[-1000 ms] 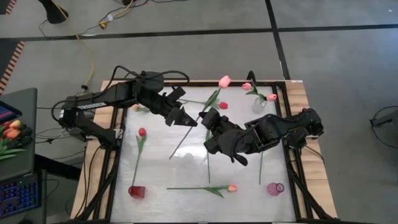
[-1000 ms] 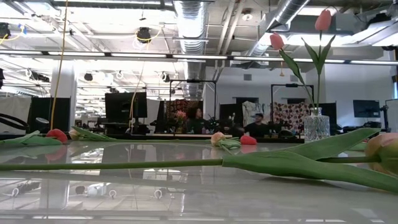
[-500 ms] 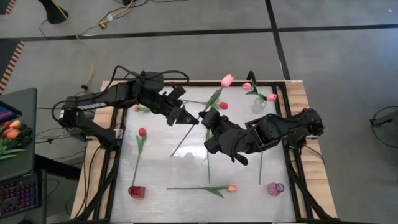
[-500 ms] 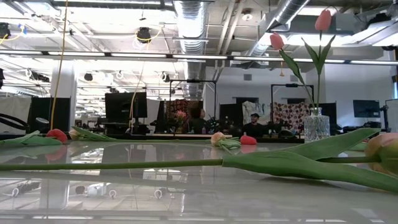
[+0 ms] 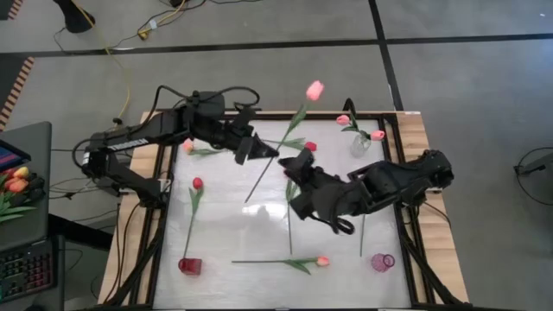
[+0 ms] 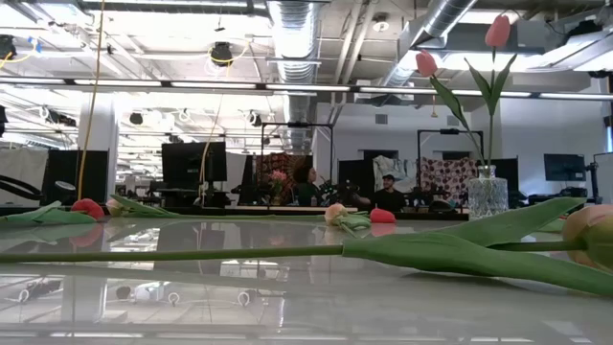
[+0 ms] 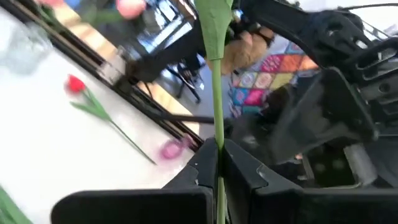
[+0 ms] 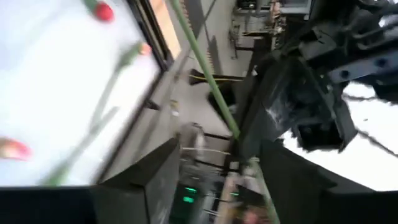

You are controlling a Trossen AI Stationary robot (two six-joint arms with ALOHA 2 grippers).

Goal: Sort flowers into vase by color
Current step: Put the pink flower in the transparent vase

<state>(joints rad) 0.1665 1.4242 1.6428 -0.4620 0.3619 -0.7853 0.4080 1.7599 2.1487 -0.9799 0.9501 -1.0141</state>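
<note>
Pink tulip (image 5: 314,89) stem clamped in left gripper (image 5: 266,152) | right gripper (image 5: 296,167) spread wide, empty

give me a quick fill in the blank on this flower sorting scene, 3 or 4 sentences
1. The left gripper is shut on the stem of a tulip with a ____ head.
2. The right gripper has its fingers ____.
3. The clear vase at the table's far right corner holds ____ tulips.
4. The tinted vase at the near left corner is ____ in colour.

Missing words: pink; open; two; red
</note>
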